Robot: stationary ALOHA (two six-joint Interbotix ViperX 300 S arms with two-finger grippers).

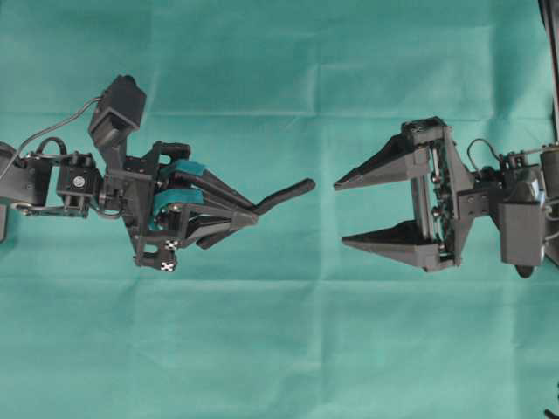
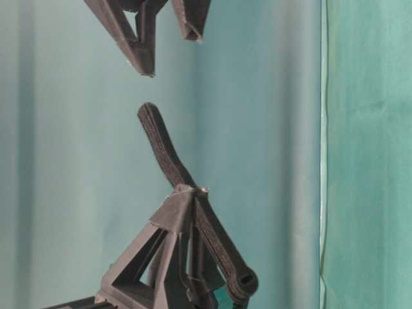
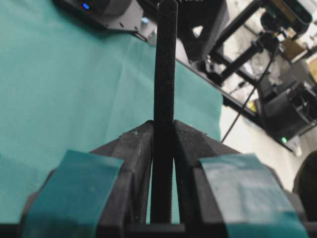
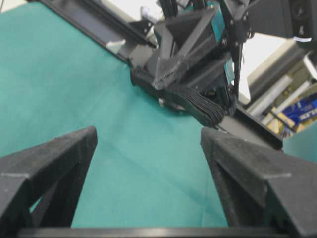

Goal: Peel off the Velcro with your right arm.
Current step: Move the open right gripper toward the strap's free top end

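The Velcro (image 1: 288, 194) is a thin black strap that my left gripper (image 1: 253, 214), the one with teal pads, is shut on near its middle. Its rounded free end sticks out to the right, above the green cloth. In the left wrist view the Velcro (image 3: 165, 74) runs straight up from between the closed jaws of the left gripper (image 3: 163, 124). My right gripper (image 1: 341, 214) stands open, facing it, a short gap from the strap's tip, which points toward its far finger. From the right wrist the Velcro (image 4: 198, 104) lies ahead, beyond the right gripper (image 4: 148, 131), untouched.
A green cloth (image 1: 279, 349) covers the whole table. A black frame (image 1: 552, 70) runs along the right edge. Beyond the table's far side stand dark equipment and cables (image 3: 277, 99).
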